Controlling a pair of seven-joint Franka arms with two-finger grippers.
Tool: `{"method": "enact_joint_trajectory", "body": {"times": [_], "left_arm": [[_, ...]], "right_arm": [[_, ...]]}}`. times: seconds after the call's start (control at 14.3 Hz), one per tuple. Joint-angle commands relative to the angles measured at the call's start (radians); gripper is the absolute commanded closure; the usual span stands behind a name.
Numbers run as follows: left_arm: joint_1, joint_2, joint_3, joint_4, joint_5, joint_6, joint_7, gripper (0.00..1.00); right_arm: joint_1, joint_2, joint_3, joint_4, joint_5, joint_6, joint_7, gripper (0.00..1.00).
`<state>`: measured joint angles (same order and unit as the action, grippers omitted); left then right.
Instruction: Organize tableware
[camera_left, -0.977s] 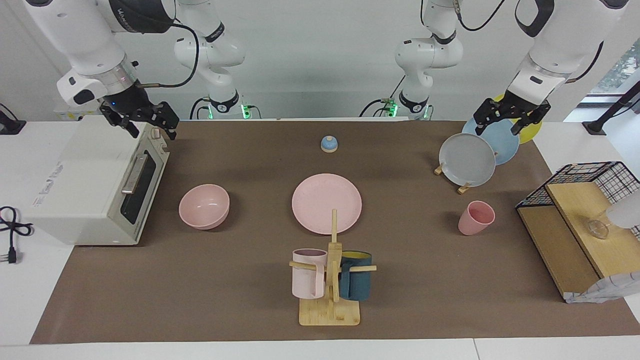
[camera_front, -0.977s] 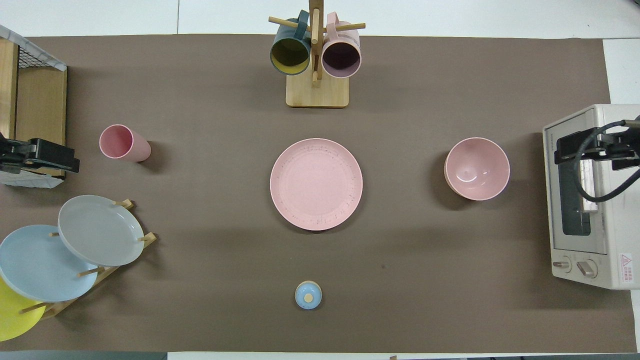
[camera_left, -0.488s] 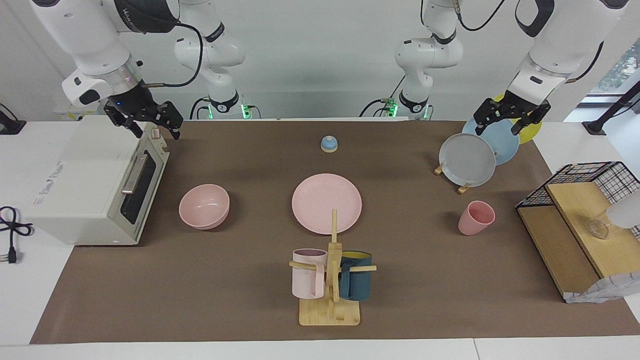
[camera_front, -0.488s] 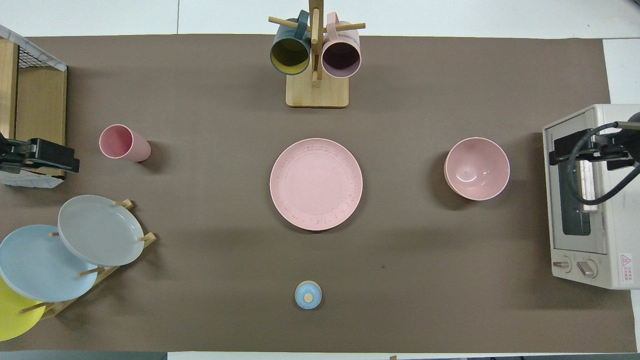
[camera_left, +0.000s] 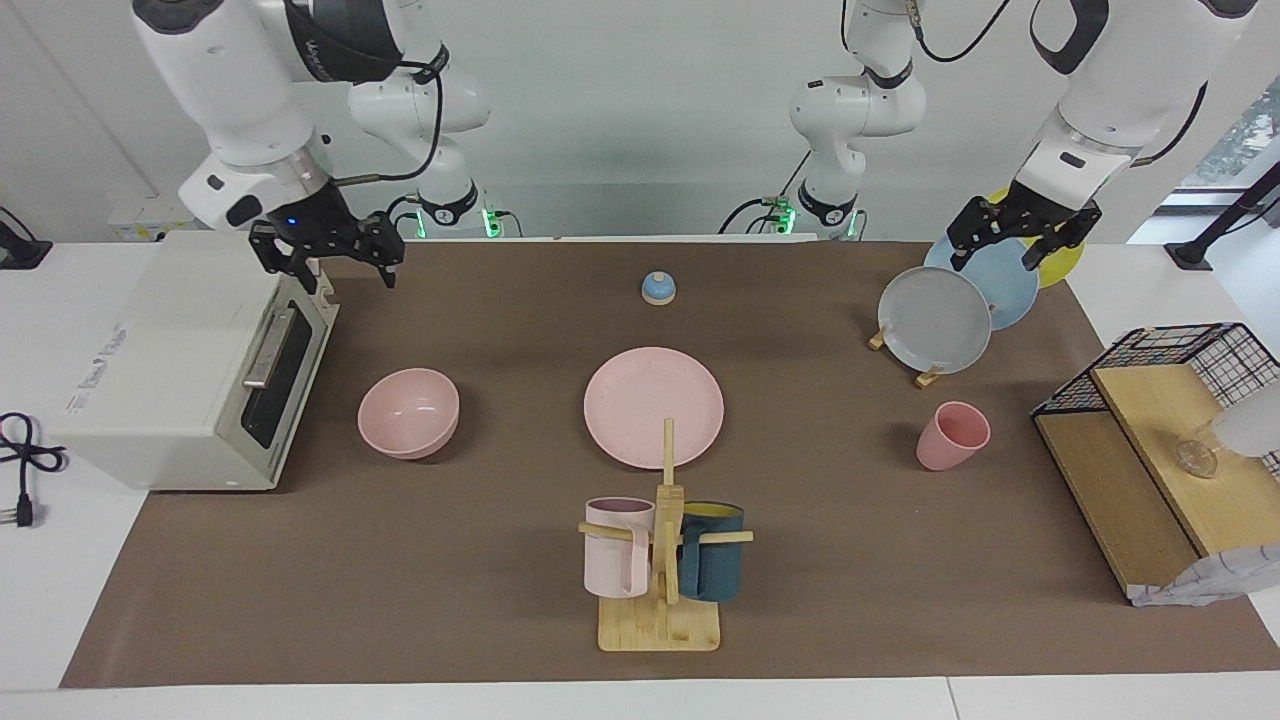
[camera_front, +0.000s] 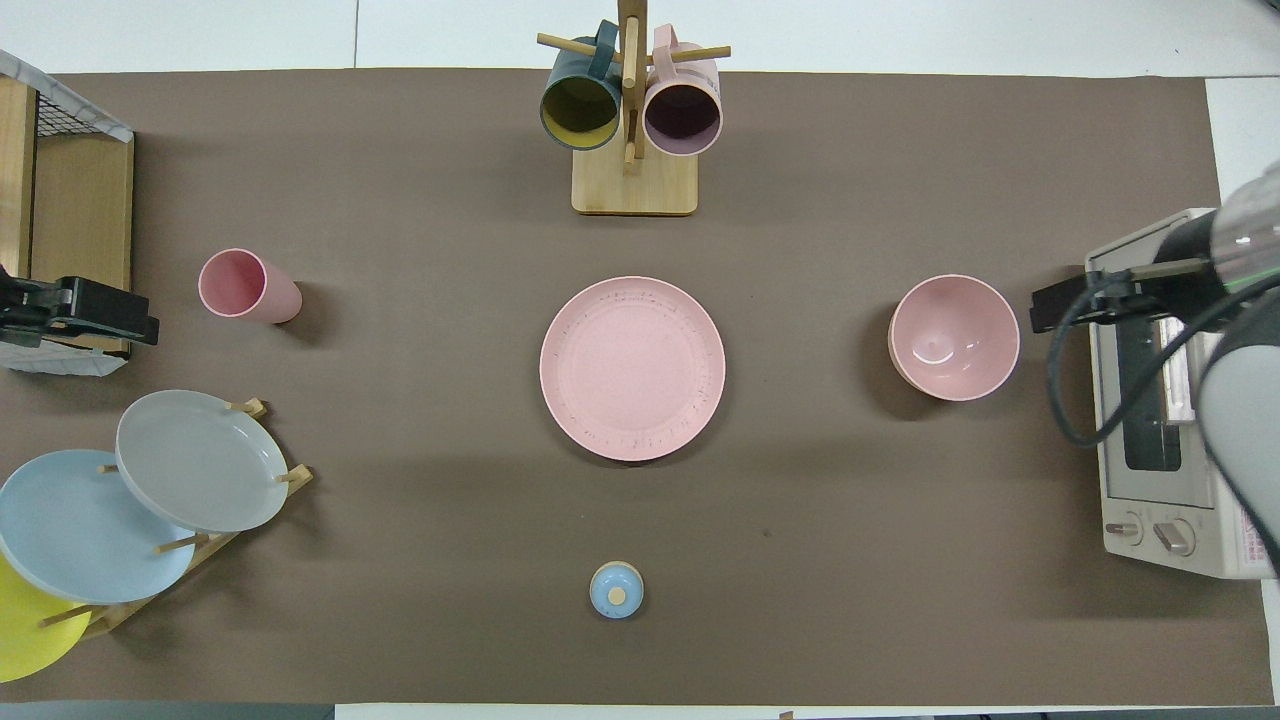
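pink plate (camera_left: 653, 406) lies at mid-table; pink bowl (camera_left: 408, 412) toward the right arm's end near the toaster oven (camera_left: 180, 370); pink cup (camera_left: 951, 435) toward the left arm's end. right gripper (camera_left: 330, 258) released, over the oven's corner. left gripper (camera_left: 1020, 235) released, near the pink cup, waiting.

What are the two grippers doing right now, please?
Left gripper: open, empty, near the pink cup.
Right gripper: open, empty, over the white toaster oven edge.

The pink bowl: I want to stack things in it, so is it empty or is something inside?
Empty. The overhead view looks straight into the pink bowl and shows only its bare inside with a small glint of light.
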<state>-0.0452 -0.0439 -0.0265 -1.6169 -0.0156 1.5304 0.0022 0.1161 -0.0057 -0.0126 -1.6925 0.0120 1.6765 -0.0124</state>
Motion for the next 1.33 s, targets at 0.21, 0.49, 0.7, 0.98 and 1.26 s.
{"method": "enact_joint_trajectory", "body": {"times": [0.21,0.49,0.7,0.98,1.26], "left_arm": [[0.013,-0.022,-0.01,-0.017,0.014,-0.015,0.007,0.0],[0.001,-0.027,-0.012,-0.03,0.014,-0.018,0.001,0.0],[0.004,-0.027,-0.01,-0.028,0.014,-0.018,0.001,0.0],[0.005,-0.025,-0.009,-0.026,0.016,-0.019,-0.001,0.0],[0.007,-0.025,-0.009,-0.021,0.014,-0.016,-0.005,0.0]], "right_arm": [[0.008,0.062,0.069,-0.318,-0.024,0.433,-0.017,0.0],[0.031,0.056,0.069,-0.453,-0.024,0.563,0.018,0.11],[0.036,0.055,0.069,-0.501,-0.029,0.592,0.017,0.39],[0.033,0.059,0.069,-0.529,-0.088,0.633,-0.006,0.57],[0.02,0.058,0.069,-0.55,-0.109,0.674,-0.077,0.6]]}}
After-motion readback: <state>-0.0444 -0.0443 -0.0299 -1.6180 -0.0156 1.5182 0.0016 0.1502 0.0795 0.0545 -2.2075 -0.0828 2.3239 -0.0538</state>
